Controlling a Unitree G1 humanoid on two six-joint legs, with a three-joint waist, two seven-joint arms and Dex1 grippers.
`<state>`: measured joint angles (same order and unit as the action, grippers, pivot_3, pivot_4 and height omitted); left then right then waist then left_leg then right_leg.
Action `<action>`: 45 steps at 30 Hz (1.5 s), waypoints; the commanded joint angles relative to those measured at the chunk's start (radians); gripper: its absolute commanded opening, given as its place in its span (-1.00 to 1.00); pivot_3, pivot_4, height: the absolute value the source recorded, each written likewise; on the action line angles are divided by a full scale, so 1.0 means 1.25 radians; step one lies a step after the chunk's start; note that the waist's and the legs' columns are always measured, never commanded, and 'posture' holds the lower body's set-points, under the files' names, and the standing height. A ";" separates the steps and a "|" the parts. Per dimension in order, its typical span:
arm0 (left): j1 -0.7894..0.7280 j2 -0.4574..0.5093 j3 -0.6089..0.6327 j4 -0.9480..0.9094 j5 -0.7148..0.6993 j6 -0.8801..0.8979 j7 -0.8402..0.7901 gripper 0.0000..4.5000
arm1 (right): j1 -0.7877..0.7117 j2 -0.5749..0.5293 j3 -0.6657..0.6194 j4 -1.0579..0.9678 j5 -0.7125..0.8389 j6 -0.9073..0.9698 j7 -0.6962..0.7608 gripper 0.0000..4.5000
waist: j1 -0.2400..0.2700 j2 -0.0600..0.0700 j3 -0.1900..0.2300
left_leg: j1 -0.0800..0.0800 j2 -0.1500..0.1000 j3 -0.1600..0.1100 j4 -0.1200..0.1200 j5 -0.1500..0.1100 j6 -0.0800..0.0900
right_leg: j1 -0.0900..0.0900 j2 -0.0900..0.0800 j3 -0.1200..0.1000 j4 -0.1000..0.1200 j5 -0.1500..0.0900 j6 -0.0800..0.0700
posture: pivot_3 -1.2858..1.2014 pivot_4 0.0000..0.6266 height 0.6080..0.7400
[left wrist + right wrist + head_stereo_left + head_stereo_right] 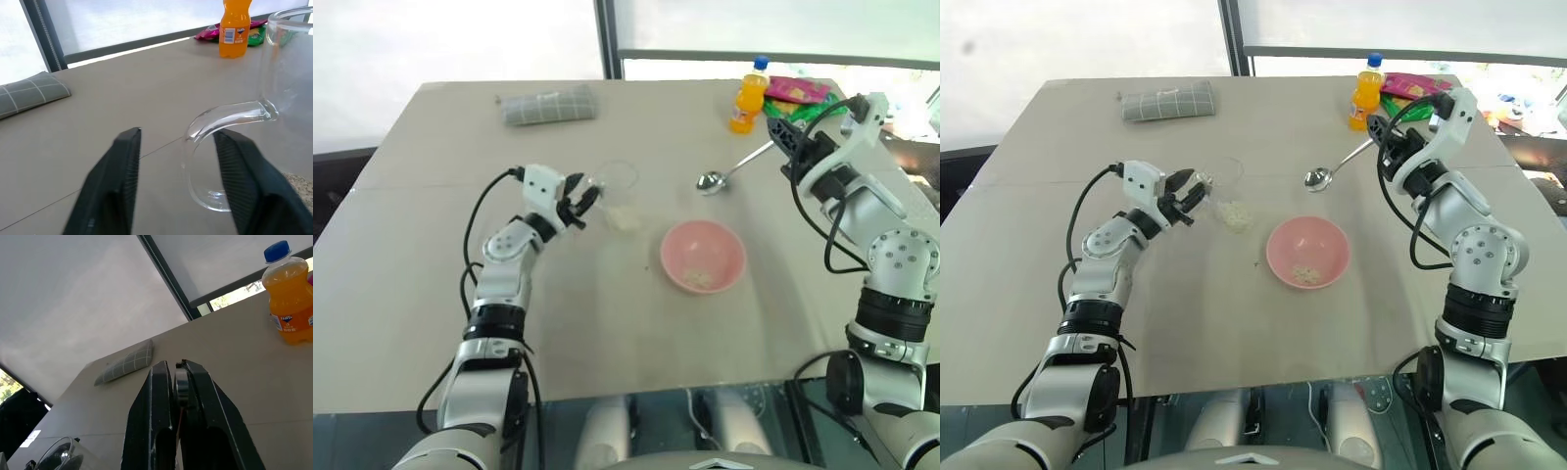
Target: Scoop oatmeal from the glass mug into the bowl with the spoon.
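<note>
Left gripper [178, 147] fingers parted around the glass mug [616, 186] handle, right gripper [781, 132] clamped on the spoon [732, 169] handle, oatmeal [705, 278] in the bowl [680, 257]

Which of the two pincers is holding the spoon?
The right pincer, up by the orange bottle: it is shut on the spoon's handle tip. The left pincer instead has its fingers around the glass mug's handle.

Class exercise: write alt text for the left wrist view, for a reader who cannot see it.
Two black fingers stand apart around the curved handle of a clear glass mug on a beige table. Behind stand an orange drink bottle and a folded grey checked cloth.
</note>
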<state>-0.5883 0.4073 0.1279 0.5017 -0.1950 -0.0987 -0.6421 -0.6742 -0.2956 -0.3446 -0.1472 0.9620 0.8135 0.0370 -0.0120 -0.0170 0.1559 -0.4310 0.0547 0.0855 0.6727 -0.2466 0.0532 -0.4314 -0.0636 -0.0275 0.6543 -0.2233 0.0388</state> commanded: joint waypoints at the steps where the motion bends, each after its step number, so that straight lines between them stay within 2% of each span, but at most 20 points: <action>1: -0.014 0.004 0.003 0.006 0.006 -0.021 0.009 -0.70 | 0.000 -0.004 -0.016 -0.028 0.004 -0.022 0.008 -1.00 | 0.000 0.000 0.000 | 0.000 0.000 0.000 0.000 0.000 0.000 | 0.000 0.000 0.000 0.000 0.000 0.000 | 0.03 -0.52 1.00; 21: -0.098 -0.010 -0.007 0.145 0.024 -0.084 -0.002 -0.70 | 0.010 -0.004 -0.017 -0.034 -0.003 -0.032 0.007 -1.00 | 0.000 0.000 0.000 | 0.000 0.000 0.000 0.000 0.000 0.000 | 0.000 0.000 0.000 0.001 0.000 0.000 | 0.03 -0.52 1.00; 23: -0.105 -0.013 -0.006 0.156 0.021 -0.094 -0.005 -0.94 | 0.012 -0.004 -0.016 -0.034 -0.004 -0.033 0.007 -1.00 | 0.000 0.000 0.000 | 0.000 0.000 0.000 0.000 0.000 0.000 | 0.000 0.000 0.000 0.000 0.000 0.000 | 0.03 -0.52 1.00; 24: -0.108 -0.014 -0.006 0.161 0.021 -0.097 -0.005 -0.99 | 0.013 -0.004 -0.016 -0.035 -0.004 -0.033 0.006 -1.00 | 0.001 0.000 0.000 | 0.000 0.000 0.000 0.000 0.000 0.000 | 0.000 0.000 0.000 0.000 0.000 0.000 | 0.03 -0.52 1.00; 32: -0.115 -0.023 -0.008 0.176 0.022 -0.112 -0.007 -0.99 | 0.005 -0.005 -0.015 -0.037 -0.001 -0.029 0.002 -1.00 | 0.000 0.000 0.000 | 0.000 0.000 0.000 0.001 0.000 0.000 | 0.000 0.000 0.000 0.001 0.000 0.000 | 0.03 -0.52 1.00; 41: -0.118 -0.028 -0.032 0.123 0.051 -0.095 0.024 -0.99 | -0.159 0.025 -0.010 -0.037 0.062 -0.009 -0.048 -1.00 | -0.001 0.000 0.000 | 0.000 0.000 0.000 0.001 0.000 0.000 | -0.001 0.000 0.000 0.002 0.000 0.000 | 0.03 -0.52 1.00; 45: -0.132 -0.026 -0.064 0.112 0.094 -0.080 0.047 -0.99 | -0.199 0.040 0.036 -0.039 0.085 0.014 -0.014 -1.00 | 0.003 0.000 0.000 | -0.001 0.000 -0.001 0.001 0.000 0.000 | -0.001 0.000 0.000 0.001 0.000 0.000 | 0.03 -0.52 1.00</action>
<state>-0.7313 0.3687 0.0694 0.6782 -0.1100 -0.2030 -0.5948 -0.8973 -0.2515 -0.3239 -0.1560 1.0431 0.8233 -0.0071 -0.0080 -0.0173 0.1557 -0.4318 0.0543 0.0850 0.6740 -0.2465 0.0531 -0.4321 -0.0634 -0.0278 0.6559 -0.2233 0.0388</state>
